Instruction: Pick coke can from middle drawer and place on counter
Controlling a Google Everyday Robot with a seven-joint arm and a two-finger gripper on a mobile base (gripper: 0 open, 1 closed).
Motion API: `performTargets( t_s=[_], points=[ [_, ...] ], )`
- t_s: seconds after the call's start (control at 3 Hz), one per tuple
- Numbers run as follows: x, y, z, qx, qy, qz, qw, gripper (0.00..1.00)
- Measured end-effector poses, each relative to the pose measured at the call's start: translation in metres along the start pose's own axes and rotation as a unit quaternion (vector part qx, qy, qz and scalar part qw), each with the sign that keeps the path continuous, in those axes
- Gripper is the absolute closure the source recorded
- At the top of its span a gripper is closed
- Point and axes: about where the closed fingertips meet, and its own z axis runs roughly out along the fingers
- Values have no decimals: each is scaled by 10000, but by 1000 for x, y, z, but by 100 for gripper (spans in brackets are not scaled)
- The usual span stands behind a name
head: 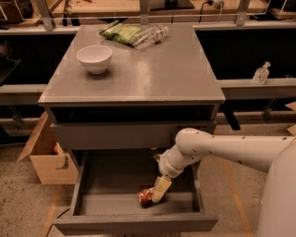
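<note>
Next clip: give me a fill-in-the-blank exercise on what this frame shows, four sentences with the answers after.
1. The coke can lies in the middle drawer, which is ____, not shut.
2. The gripper is low inside that drawer, right beside the ____.
3. The bowl on the counter is ____ in colour.
4. The bag next to the clear bottle is ____.
Answers: open; coke can; white; green.

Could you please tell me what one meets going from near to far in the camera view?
The middle drawer front panel → coke can, with the end effector at its right end down in the drawer → counter → white bowl → green bag → pale workbench.
</note>
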Motion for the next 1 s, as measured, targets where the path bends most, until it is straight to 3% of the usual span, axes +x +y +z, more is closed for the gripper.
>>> performTargets(
  t_s=[0.67,1.0],
  points=[
    [-7,-18,51,158,157,-131,9997,0],
    [1,-20,72,133,217,-92,9996,0]
  ],
)
